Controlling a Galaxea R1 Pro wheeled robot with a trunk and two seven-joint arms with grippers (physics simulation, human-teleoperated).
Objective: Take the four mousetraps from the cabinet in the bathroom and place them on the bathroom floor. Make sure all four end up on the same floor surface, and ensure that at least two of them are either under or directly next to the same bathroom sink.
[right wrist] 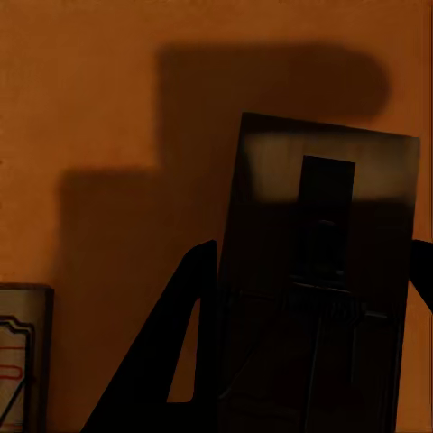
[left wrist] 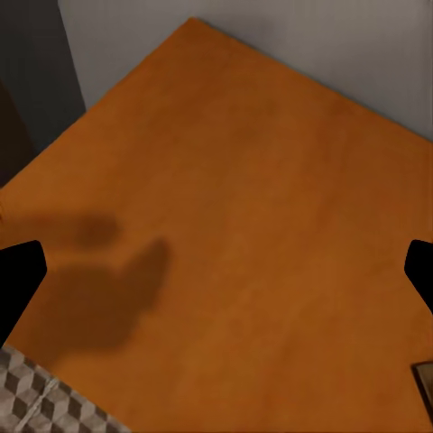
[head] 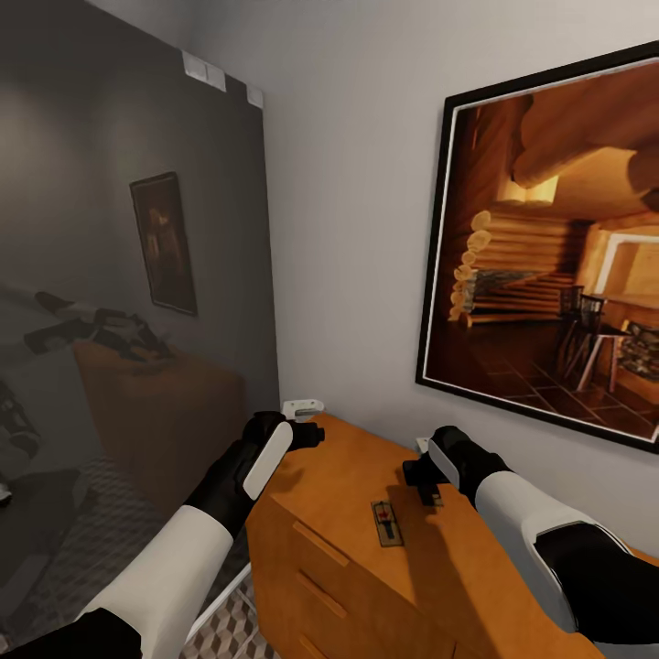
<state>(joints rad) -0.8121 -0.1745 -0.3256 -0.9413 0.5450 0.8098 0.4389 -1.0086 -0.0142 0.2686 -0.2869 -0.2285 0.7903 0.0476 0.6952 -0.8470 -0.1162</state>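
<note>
My right gripper [head: 426,483] hangs just above the top of the orange-brown cabinet [head: 348,467], shut on a mousetrap [right wrist: 271,216]. That trap looks dark in shadow between the fingers in the right wrist view. Another mousetrap [head: 386,523] lies flat on the cabinet top a little nearer than the gripper, and its edge [right wrist: 20,361] shows with a red mark. My left gripper [head: 307,432] hovers open over the cabinet's left end [left wrist: 225,180], its fingertips [left wrist: 18,280] wide apart and nothing between them. A corner of a mousetrap [left wrist: 424,383] shows beside it.
A large mirror [head: 137,275] covers the wall to the left and reflects the robot and the cabinet. A framed picture [head: 549,256] hangs above the cabinet. Cube-patterned bathroom floor [head: 229,631] lies below the cabinet's left side. The small white piece at the cabinet corner is part of my left gripper.
</note>
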